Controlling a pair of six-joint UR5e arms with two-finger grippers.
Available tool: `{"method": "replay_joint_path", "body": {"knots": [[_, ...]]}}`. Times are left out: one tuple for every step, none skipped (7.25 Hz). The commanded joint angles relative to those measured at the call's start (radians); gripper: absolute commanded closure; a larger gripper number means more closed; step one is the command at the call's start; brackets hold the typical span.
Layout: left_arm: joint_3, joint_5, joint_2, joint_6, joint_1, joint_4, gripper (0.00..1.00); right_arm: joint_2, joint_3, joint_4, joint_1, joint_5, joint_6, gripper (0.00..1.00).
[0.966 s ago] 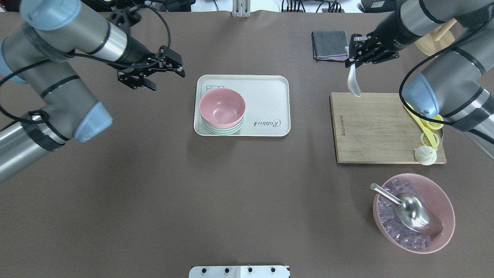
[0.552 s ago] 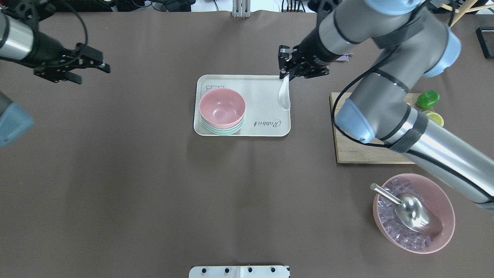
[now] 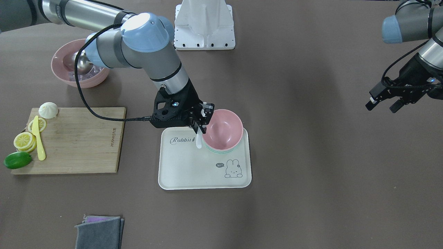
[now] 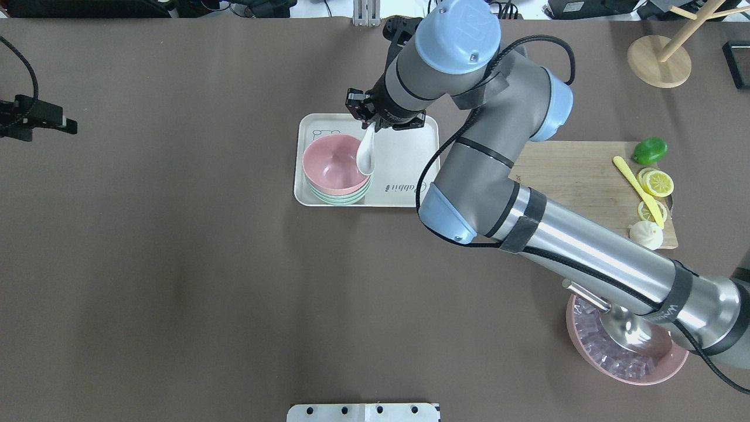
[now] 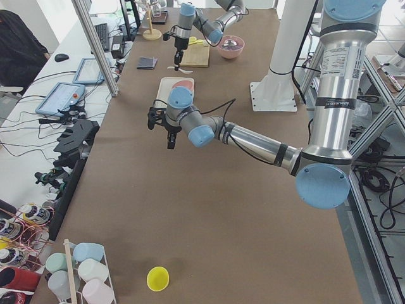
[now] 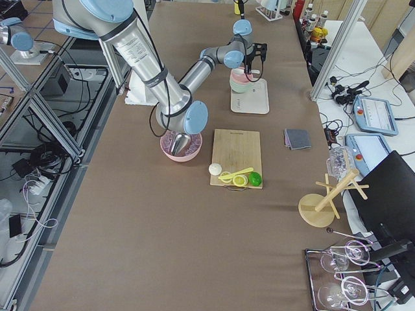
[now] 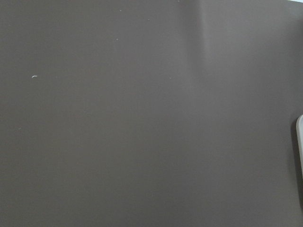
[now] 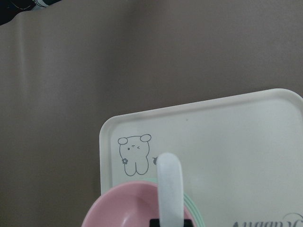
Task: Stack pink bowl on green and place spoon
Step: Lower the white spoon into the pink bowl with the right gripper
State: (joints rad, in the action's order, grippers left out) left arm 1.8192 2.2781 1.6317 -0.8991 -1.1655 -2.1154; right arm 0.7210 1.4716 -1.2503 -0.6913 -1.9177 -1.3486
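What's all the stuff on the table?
tray: 1, cream, middle
pink bowl: 1, pink, on green bowls
green bowls: several, green, stacked on tray
spoon: 1, white, by pink bowl's rim
cutting board: 1, wooden, robot's right
lime: 1, green, board's edge
lemon slices: several, yellow, on board
knife: 1, yellow, on board
bun: 1, white, board corner
ice bowl: 1, pink, scoop inside
cloth: 1, grey, far side
stand: 1, wooden, far corner
right gripper: 1, black, shut on spoon
left gripper: 1, black, open
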Motion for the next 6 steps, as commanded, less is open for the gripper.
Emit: {"method": "replay_joint_path", "body": {"knots": [[-0.006,0.0,-0.004,0.005,0.0,-0.001,0.02,-0.066,-0.153,0.124,0.027,0.055,-0.032,1.0],[-0.006,0.0,-0.004,0.005,0.0,-0.001,0.02,-0.08,-0.183,0.14,0.044,0.083,-0.035,1.0],[-0.008,-0.002,-0.004,0.005,0.0,-0.001,0.02,-0.084,-0.183,0.14,0.045,0.085,-0.047,1.0],[-0.011,-0.002,-0.004,0.005,0.0,-0.001,0.02,-0.084,-0.182,0.141,0.047,0.085,-0.055,1.0],[-0.012,-0.002,-0.004,0.005,0.001,0.0,0.02,-0.083,-0.179,0.15,0.047,0.08,-0.053,0.54],[-0.017,-0.002,-0.004,0.005,0.001,-0.001,0.02,-0.083,-0.175,0.152,0.047,0.08,-0.052,0.01]]}}
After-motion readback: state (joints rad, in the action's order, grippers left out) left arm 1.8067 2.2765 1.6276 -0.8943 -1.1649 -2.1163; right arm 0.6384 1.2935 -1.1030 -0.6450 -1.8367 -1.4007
